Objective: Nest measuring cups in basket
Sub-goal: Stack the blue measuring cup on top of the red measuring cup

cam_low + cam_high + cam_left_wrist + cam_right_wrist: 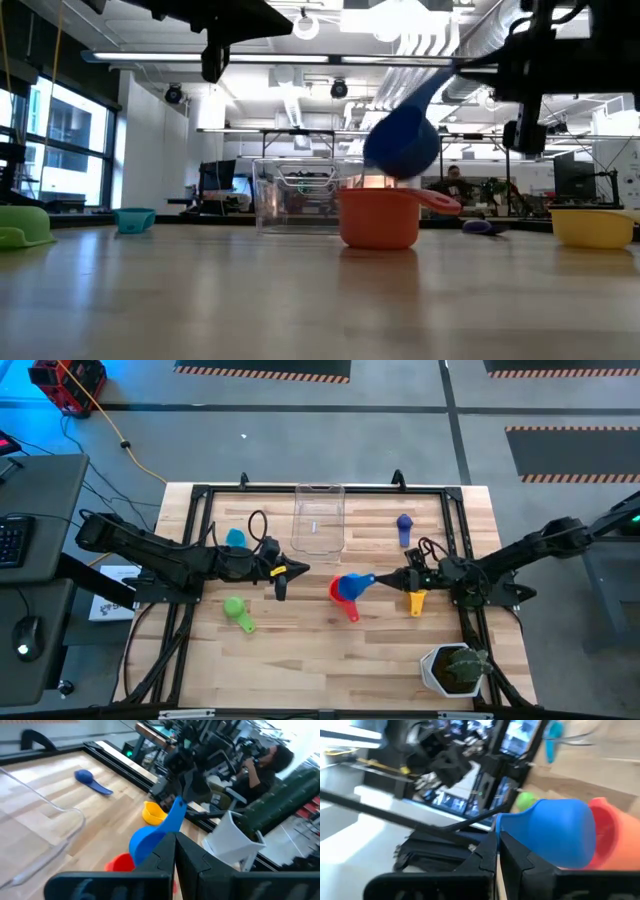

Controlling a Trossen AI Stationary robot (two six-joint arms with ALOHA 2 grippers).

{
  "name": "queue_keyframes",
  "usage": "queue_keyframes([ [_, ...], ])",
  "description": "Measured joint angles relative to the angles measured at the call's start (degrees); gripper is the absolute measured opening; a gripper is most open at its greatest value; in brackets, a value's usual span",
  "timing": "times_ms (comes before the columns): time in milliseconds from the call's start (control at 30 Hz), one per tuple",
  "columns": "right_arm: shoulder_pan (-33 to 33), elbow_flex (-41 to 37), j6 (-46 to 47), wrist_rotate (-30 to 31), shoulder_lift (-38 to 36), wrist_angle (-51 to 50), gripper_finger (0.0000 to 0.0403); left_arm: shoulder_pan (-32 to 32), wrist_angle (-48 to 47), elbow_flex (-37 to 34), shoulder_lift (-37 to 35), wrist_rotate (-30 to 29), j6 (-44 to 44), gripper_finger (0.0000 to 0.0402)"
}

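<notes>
Six measuring cups (240, 614) show, apparently, and one basket (319, 518); right gripper (392, 579) grips the blue cup (355, 586); left gripper (281, 582) closed, empty.

Smooth plastic cups (352, 586), clear glossy plastic basket (319, 520), pale wood-plank table (300, 650).

bare table between basket (319, 518) and red cup (343, 594)

The right gripper (186, 795) holds a blue measuring cup (150, 838) tilted above a red cup (119, 863); a yellow cup (152, 813) sits behind on the worktop (60, 790).
</notes>
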Motion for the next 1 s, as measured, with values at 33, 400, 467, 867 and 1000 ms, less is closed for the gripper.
queue_keyframes([
  [33,-0.20,0.00,0.37,0.36,0.79,0.05,0.0000,0.00,0.01,0.00,0.00,-0.52,0.00,0.0000],
  [400,-2.18,1.73,5.74,2.12,7.30,4.60,0.0000,0.02,0.05,0.00,0.00,-1.06,0.00,0.0000],
  [467,-2.15,3.89,6.27,2.17,9.21,3.53,0.0000,0.02,0.00,0.00,0.00,-1.06,0.00,0.0000],
  [867,-1.24,10.13,4.96,1.69,17.51,1.63,0.0000,0.02,-0.06,0.00,0.00,-0.72,1.86,0.0000],
  [1000,-1.24,10.03,5.15,1.70,17.52,1.04,0.0000,0.01,-0.08,0.00,0.00,-0.38,1.90,0.0000],
])
